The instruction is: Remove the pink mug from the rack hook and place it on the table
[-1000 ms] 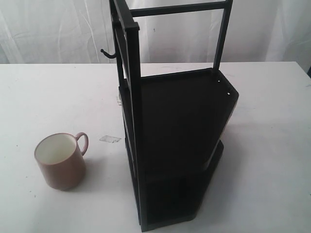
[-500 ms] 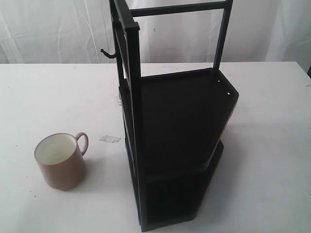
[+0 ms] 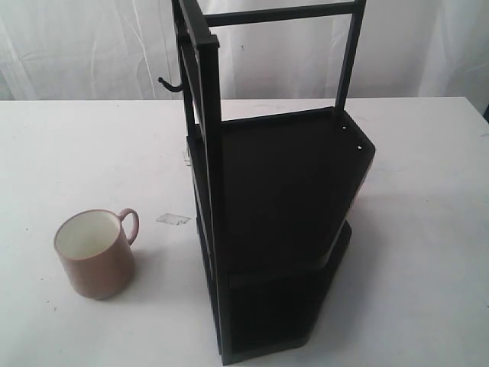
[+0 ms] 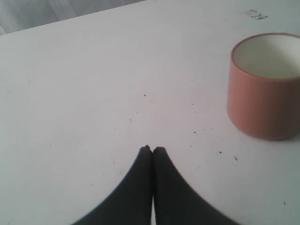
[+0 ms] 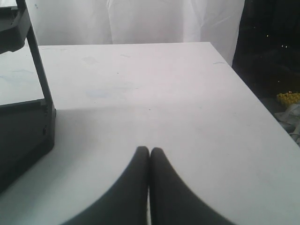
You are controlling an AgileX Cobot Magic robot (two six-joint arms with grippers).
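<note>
One pink mug (image 4: 265,93) stands on the table (image 4: 93,84), apart from the closed, empty left end effector (image 4: 152,149).

The mug (image 4: 265,89) stands on the table (image 4: 93,93) ahead of the left pincer (image 4: 152,150), clear of it; the rack (image 5: 23,136) stands ahead of the right pincer (image 5: 149,150).

In the foreground, the gripper (image 5: 149,151) has its two dark fingers pressed together, tips meeting over the white surface (image 5: 154,93). A black rack (image 5: 26,126) stands on that surface at one edge of the frame, a slim upright rising from its shelf. A white curtain (image 5: 140,21) fills the background.
</note>
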